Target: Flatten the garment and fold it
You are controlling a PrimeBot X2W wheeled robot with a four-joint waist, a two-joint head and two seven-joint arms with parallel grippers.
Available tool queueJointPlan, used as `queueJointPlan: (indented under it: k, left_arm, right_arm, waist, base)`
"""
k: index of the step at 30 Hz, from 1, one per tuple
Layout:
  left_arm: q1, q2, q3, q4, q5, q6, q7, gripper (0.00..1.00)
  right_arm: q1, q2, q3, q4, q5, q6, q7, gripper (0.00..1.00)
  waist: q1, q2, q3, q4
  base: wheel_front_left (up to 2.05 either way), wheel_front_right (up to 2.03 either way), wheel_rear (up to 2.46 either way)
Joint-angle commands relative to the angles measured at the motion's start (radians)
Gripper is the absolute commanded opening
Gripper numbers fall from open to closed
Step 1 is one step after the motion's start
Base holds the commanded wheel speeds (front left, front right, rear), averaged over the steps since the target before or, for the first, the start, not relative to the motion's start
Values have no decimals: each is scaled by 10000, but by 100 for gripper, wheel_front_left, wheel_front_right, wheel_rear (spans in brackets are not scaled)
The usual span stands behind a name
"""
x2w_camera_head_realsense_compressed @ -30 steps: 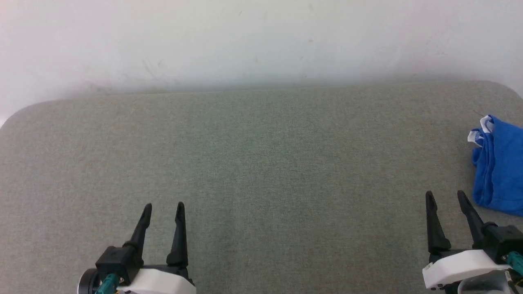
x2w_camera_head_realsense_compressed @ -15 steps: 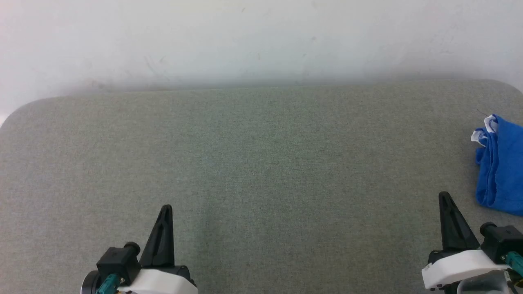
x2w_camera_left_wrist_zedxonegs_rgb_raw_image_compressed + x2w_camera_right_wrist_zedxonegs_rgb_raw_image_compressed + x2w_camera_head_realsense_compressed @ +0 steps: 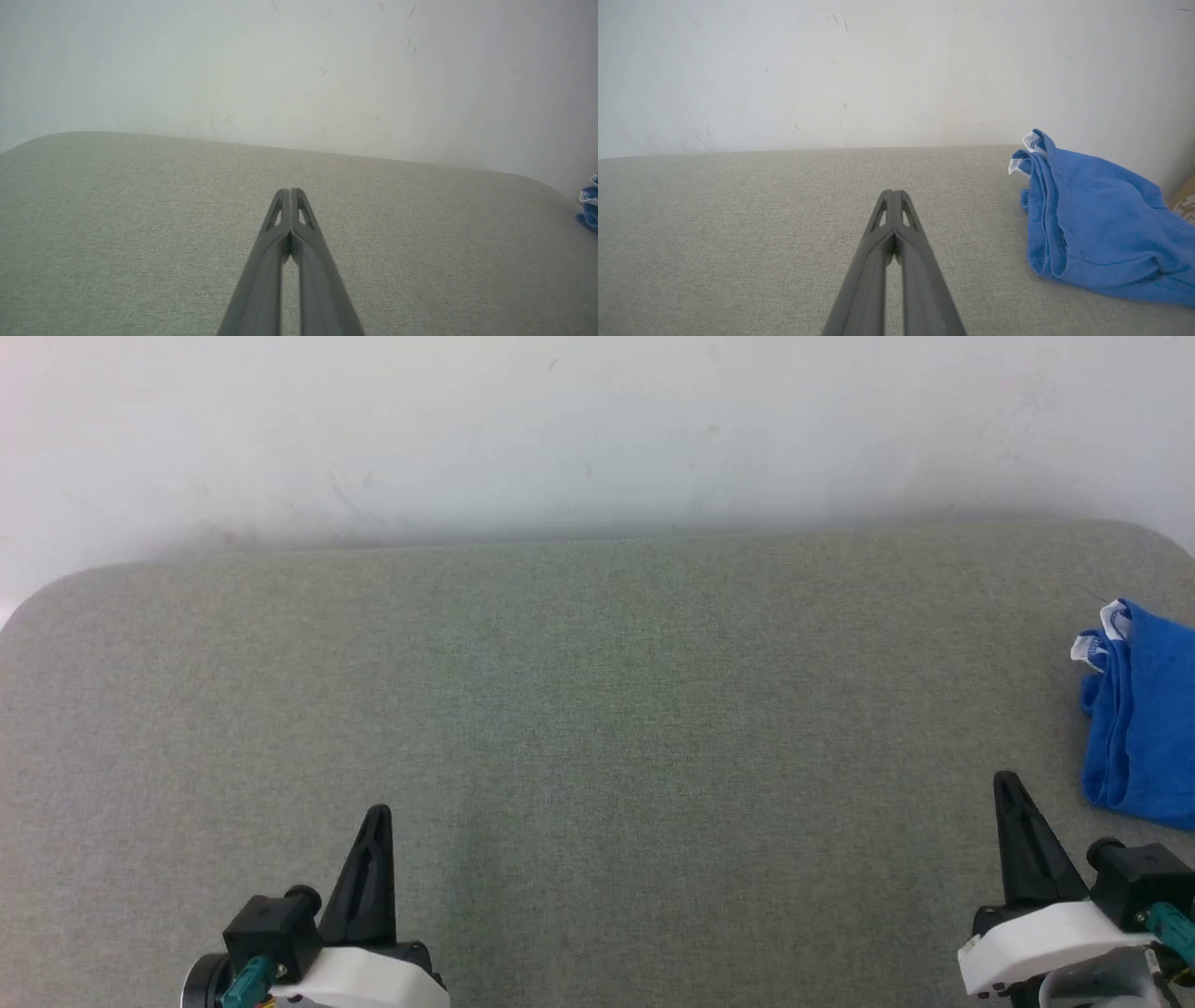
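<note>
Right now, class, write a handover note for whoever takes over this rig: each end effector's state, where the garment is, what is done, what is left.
Left end effector: shut, empty, at the near side of the grey fabric surface.
Right end effector: shut, empty, close to the garment, not touching it.
Garment: blue, folded into a layered bundle at the surface's right edge.
Done: the garment is folded and set aside.
Left: nothing more to fold.
</note>
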Motion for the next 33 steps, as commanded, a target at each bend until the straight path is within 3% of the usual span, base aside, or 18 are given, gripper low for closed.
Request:
queueJointPlan:
  k: [1,33]
  left_arm:
    - [-108,-51,66,-45,144,-97,34,0]
    - [-312,-270,467,-159,933,-276,687,0]
  right_arm:
    - [-37,7,50,-59,-61,-3,52,0]
    - [-120,15,382,-482,-309,-8,661,0]
  waist:
    - [0,0,-4,-3]
    - [-1,0,-162,-93]
  base:
    - [0,0,0]
    - [0,0,0]
